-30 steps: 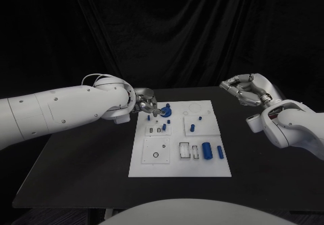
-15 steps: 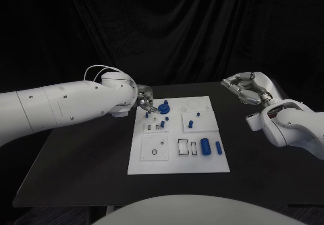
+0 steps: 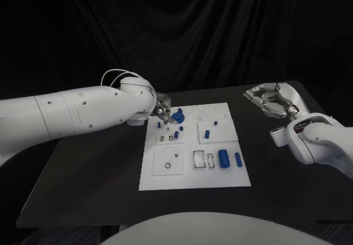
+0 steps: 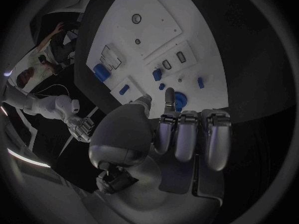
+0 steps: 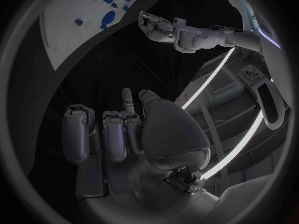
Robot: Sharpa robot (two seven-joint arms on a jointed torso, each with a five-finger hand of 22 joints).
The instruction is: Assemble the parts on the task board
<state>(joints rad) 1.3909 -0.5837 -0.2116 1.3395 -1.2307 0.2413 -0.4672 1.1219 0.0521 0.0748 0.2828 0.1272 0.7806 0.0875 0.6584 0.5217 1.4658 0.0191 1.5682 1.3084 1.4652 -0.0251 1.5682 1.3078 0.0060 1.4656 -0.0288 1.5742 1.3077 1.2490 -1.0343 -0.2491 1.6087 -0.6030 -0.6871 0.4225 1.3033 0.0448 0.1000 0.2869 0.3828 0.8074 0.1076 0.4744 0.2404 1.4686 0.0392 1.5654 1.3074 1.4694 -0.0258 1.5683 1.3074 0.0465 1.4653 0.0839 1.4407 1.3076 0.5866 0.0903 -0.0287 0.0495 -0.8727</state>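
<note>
Head view: the white task board (image 3: 195, 176) lies mid-table, with blue parts standing or lying on it, among them a round blue part (image 3: 181, 119) near its far left corner. The left hand (image 3: 163, 111) hovers there, fingers curled in and holding nothing. The right hand (image 3: 271, 100) hangs off to the board's side, fingers curled, empty

Robotics lab; black-draped backdrop (image 3: 221, 46); black table (image 3: 88, 173)
</note>
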